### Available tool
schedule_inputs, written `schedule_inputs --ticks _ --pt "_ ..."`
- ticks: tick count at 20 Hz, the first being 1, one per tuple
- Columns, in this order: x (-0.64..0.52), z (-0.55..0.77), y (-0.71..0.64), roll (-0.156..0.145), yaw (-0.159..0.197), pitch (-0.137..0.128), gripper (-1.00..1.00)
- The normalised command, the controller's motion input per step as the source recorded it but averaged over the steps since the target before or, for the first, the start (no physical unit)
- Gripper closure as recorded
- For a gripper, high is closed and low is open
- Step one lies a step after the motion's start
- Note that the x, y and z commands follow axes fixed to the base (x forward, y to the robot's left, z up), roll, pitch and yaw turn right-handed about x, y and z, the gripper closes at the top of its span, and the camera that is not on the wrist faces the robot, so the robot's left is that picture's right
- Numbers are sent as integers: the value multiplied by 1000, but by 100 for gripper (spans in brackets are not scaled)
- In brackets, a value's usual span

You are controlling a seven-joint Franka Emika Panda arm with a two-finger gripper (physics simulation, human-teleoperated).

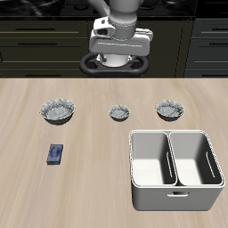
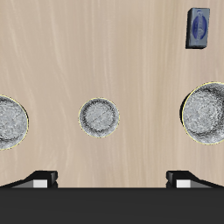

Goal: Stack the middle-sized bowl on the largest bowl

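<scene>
Three bowls: sitting in a row on the table (image 1: 89, 134).
Middle-sized bowl (image 1: 169, 109): showing darker inside.
Largest bowl (image 1: 56, 110): looking paler, widest.
Gripper (image 1: 119, 52): hovering behind, fingers spread, holding nothing.

White arm, pale grey gripper (image 1: 120, 44) body, black-tipped fingers (image 2: 39, 181)

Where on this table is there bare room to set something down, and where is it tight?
Bare wood spans the front strip below the small blue box, beside the two-compartment white caddy. Gaps separate the largest bowl, smallest bowl and middle-sized bowl. It is tightest between the middle-sized bowl and caddy rim.
</scene>
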Motion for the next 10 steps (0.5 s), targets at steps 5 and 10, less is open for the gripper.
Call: schedule_inputs --ticks 5,10 --pt "13 -43 198 23 -3 11 -100" --pt "-36 18 336 -1 -9 -32 -100"
